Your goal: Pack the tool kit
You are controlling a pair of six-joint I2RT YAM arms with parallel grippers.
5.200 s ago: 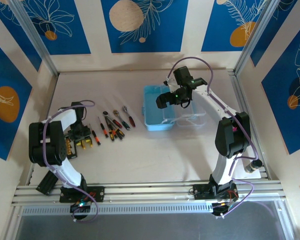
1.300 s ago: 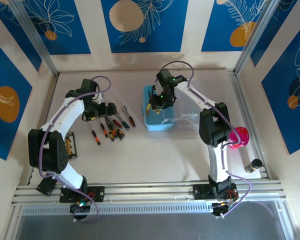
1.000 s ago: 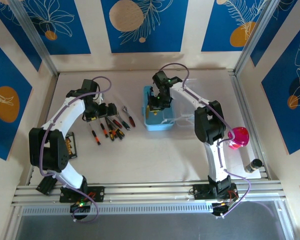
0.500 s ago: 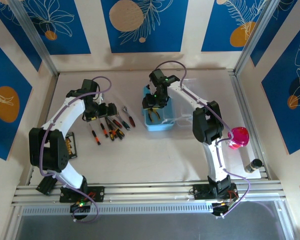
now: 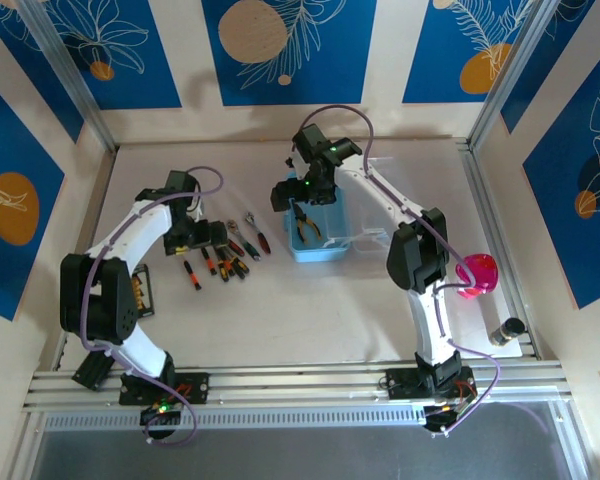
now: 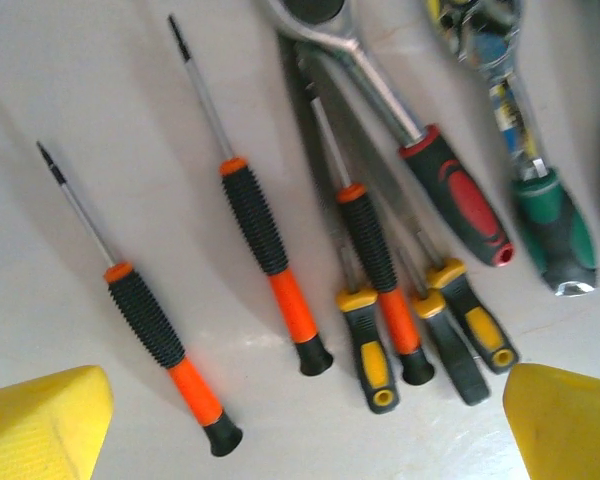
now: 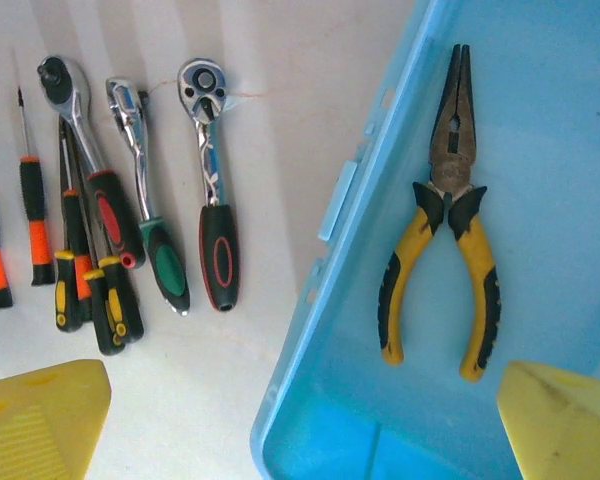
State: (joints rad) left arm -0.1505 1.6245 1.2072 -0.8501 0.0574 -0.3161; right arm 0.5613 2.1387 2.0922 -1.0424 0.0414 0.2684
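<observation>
Top view, arms: Your left gripper (image 5: pixel 208 235) hangs over the far end of a row of hand tools (image 5: pixel 232 252) on the left half of the table (image 5: pixel 310 310). Your right gripper (image 5: pixel 288 193) hovers at the far-left corner of the tool case (image 5: pixel 315 252).
Top view, case: The light-blue case lies open near the table's middle, with yellow-handled pliers (image 5: pixel 305 224) inside.
Top view, extra: A pink round object (image 5: pixel 477 274) sits on the right, well apart from the case.
Left wrist view: You see both yellow fingertips (image 6: pixel 40 425) spread wide and empty. Beneath them lie orange-and-black screwdrivers (image 6: pixel 270 270), small yellow-and-black drivers (image 6: pixel 365 350), a red-handled ratchet (image 6: pixel 460 200) and a green-handled ratchet (image 6: pixel 545 230), details too small to make out from above.
Right wrist view: These fingers are also spread and hold nothing. The pliers lie flat on the case floor, jaws pointing far. A black-handled ratchet (image 7: pixel 215 250) lies on the table just left of the case wall.
Surface: Pale, smooth tabletop.
Room: Blue wall panels with white leaf and orange circle prints, and an aluminium rail along the near edge.
</observation>
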